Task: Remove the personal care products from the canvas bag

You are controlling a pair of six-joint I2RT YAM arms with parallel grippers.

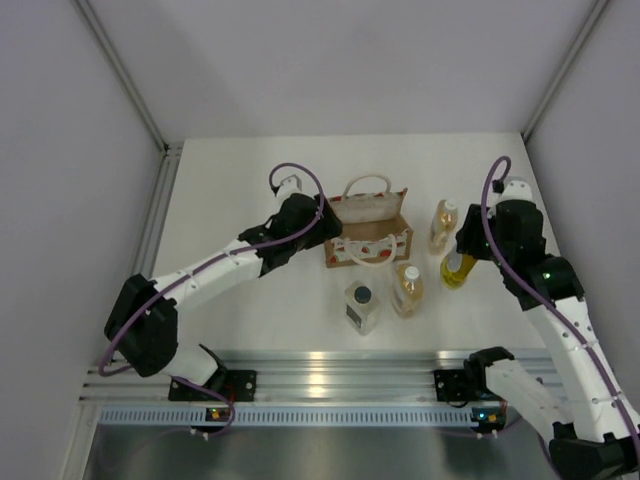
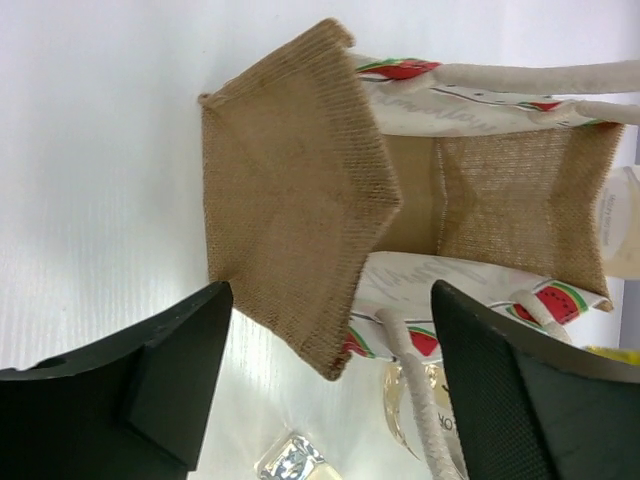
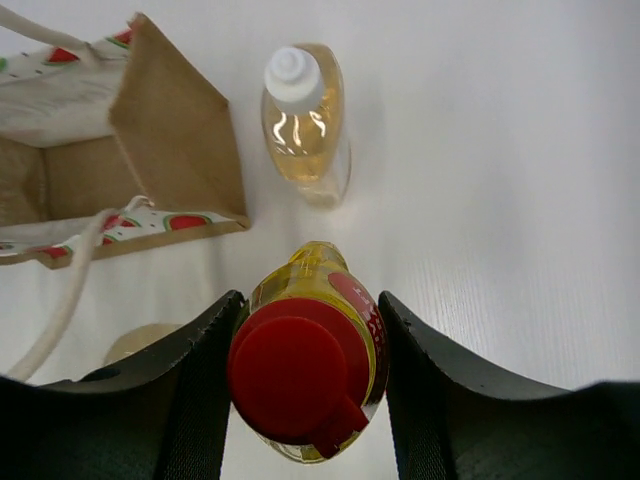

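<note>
The canvas bag (image 1: 367,232) stands mid-table with its mouth open; in the left wrist view (image 2: 290,210) its inside shows only fabric. My left gripper (image 1: 326,222) is open at the bag's left side, with the bag's corner between the jaws (image 2: 330,385), touching neither. My right gripper (image 1: 466,258) is shut on the yellow bottle with the red cap (image 3: 300,385), right of the bag (image 1: 456,271). One amber bottle (image 1: 444,225) stands behind it (image 3: 300,120). The other amber bottle (image 1: 407,290) and the clear squarish bottle (image 1: 362,306) stand in front of the bag.
White walls close in the table on the left, back and right. An aluminium rail (image 1: 330,385) runs along the near edge, holding both arm bases. The bag's front white handle hangs loose toward the near bottles; the back one stands up.
</note>
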